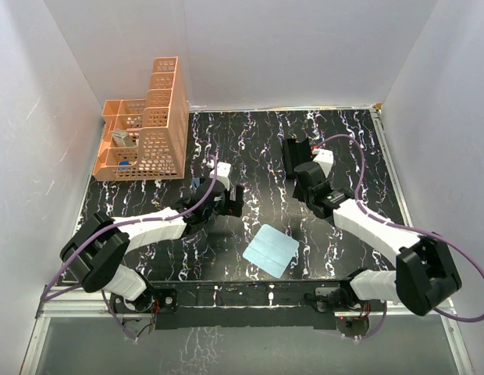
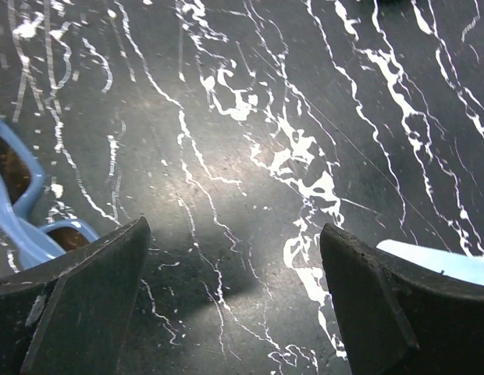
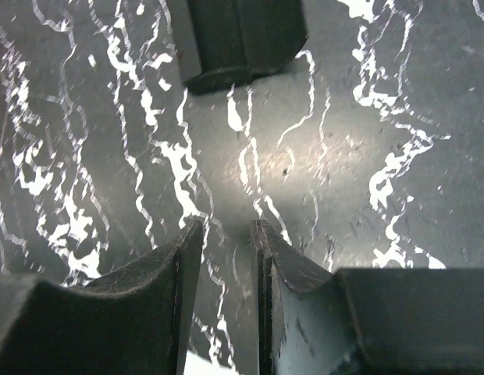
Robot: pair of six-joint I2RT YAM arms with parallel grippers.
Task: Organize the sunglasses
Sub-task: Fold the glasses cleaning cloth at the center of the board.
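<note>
Sunglasses point(image 2: 19, 211) lying just beside left gripper point(image 2: 234, 234), outside its wide-spread, empty jaws, not lined up for a pick. Right gripper point(image 3: 226, 228) barely a slit apart, holding nothing, poised near black glasses case point(image 3: 238, 43).

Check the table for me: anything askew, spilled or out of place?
Nothing is spilled or damaged. The light blue cloth lies skewed on the table. The sunglasses lie loose just outside the open left fingers, not in the black case.
</note>
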